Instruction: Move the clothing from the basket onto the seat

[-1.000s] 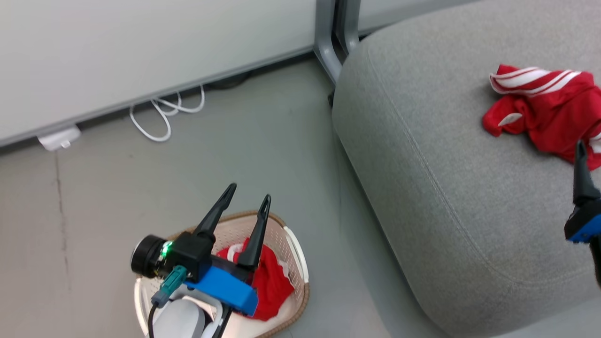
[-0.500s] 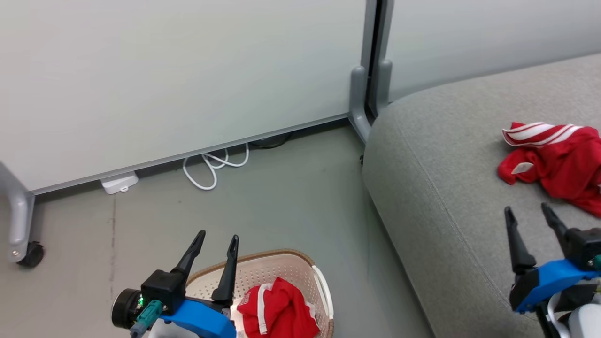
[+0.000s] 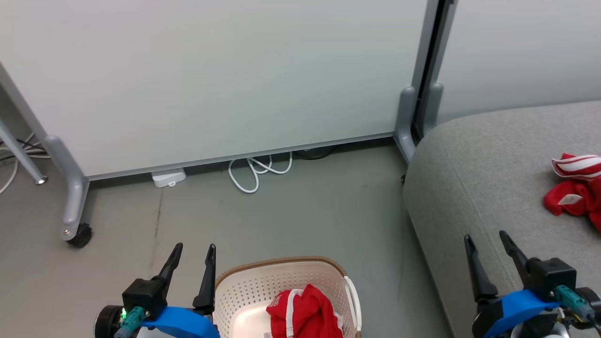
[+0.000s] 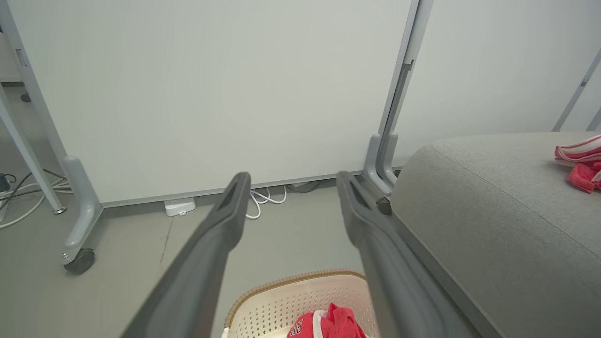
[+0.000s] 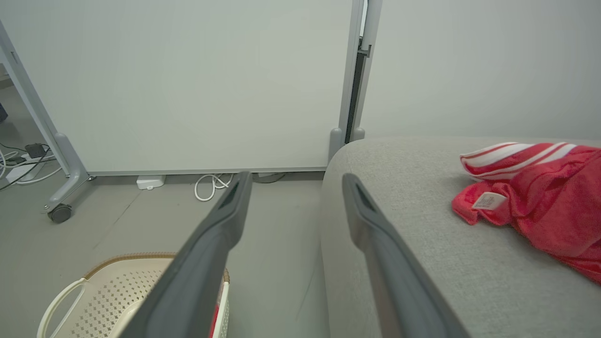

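- Our left hand [image 3: 195, 246] and right hand [image 3: 484, 235], at the bottom corners, both gape wide and empty.
- Red garment [image 3: 305, 312] in the basket [image 3: 281, 259], striped garment [image 3: 575, 197] on the seat [image 3: 469, 164].

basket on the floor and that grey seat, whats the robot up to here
A two-armed robot is emptying the basket onto the seat. One striped red garment lies on the seat, and a second red garment sits in the basket on the floor. Both pincers are open and hold nothing: the left pincer is beside the basket, and the right pincer is by the seat's edge.
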{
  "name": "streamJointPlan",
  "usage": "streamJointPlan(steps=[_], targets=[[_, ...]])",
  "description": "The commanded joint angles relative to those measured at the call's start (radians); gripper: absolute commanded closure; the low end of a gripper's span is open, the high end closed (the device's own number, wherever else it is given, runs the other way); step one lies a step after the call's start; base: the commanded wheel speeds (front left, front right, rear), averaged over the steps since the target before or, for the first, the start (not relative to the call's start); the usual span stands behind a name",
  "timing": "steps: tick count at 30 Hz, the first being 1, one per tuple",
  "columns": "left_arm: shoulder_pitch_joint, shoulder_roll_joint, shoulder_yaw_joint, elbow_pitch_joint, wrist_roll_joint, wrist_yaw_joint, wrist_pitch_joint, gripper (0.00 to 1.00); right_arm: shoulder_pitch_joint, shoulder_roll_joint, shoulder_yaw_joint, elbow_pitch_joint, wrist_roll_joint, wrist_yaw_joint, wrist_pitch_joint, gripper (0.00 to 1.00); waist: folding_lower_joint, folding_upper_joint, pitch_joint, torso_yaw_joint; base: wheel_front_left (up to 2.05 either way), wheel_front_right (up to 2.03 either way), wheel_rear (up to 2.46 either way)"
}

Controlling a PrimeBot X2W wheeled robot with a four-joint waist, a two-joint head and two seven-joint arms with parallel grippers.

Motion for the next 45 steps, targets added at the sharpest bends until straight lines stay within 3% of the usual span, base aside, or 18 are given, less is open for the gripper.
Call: streamJointPlan(steps=[1,18,45], targets=[[-0.001,-0.002,0.006,0.002,0.005,-0.006,-0.005,0.0,0.017,0.005,0.002,-0.005,0.003,0.0,-0.001,0.0,0.0001,0.0,-0.005,0.016,0.0,0.0,0.0],[0.015,0.002,0.087,0.02,0.024,-0.009,-0.005,0.0,0.027,0.031,0.017,-0.022,-0.017,0.0,-0.001,0.0,0.0001,0.0,-0.006,0.094,0.0,0.0,0.0],[0.017,-0.006,0.066,0.02,0.029,-0.006,-0.005,0.0,0.025,0.038,0.043,-0.02,-0.018,0.0,0.001,0.0,0.0001,0.0,0.01,0.072,0.0,0.0,0.0]])
